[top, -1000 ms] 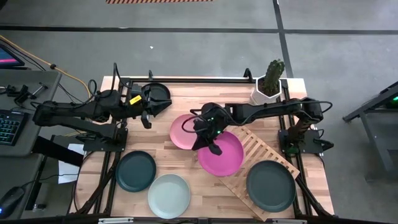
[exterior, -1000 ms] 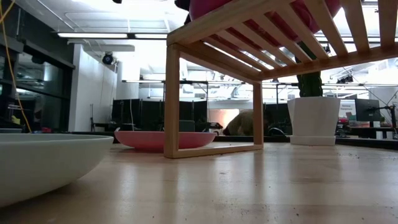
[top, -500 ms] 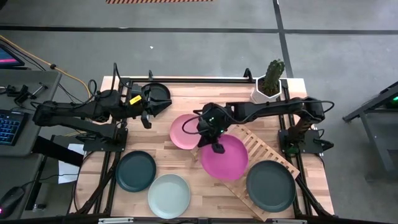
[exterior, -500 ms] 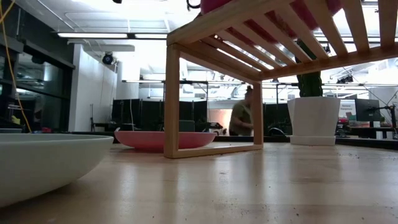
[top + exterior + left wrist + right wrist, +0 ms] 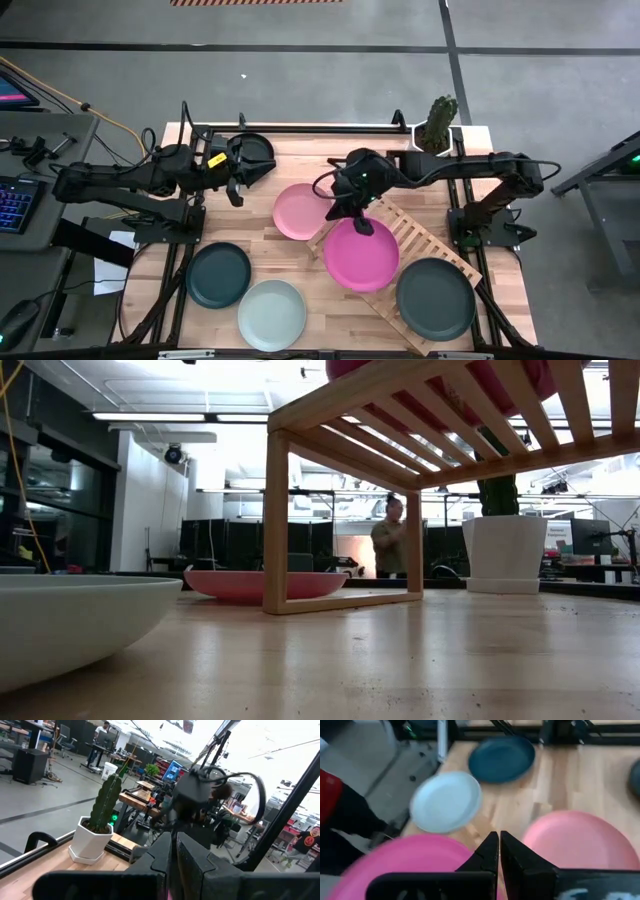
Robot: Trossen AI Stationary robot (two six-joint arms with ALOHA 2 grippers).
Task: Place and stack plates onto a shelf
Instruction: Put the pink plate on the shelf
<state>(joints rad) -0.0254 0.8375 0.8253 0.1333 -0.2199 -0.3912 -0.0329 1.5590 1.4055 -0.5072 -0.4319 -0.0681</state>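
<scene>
The magenta plate (image 5: 362, 257) lies flat on the left end of the slatted wooden shelf (image 5: 418, 243); from the low view it shows through the slats (image 5: 505, 382). My right gripper (image 5: 359, 222) hovers shut over that plate's far rim; its wrist view shows the fingers (image 5: 498, 847) above the magenta plate (image 5: 395, 865) and the light pink plate (image 5: 580, 837). A dark grey plate (image 5: 435, 297) rests on the shelf's near right end. The light pink plate (image 5: 302, 211), dark teal plate (image 5: 218, 275) and pale mint plate (image 5: 272, 314) lie on the table. My left gripper (image 5: 243, 166) waits shut at the far left, over a black plate (image 5: 256, 149).
A potted cactus (image 5: 433, 133) stands at the far right corner, close behind the right arm. The shelf lies slantwise across the table's right half, on wooden legs (image 5: 277, 520). A person (image 5: 390, 545) stands in the room beyond the table. Bare wood shows between the plates.
My right gripper has drawn back from the magenta plate toward the table's far right corner. The plate slid a little toward the near right, farther onto the shelf, and lies there. A person has walked into sight in the room behind.
</scene>
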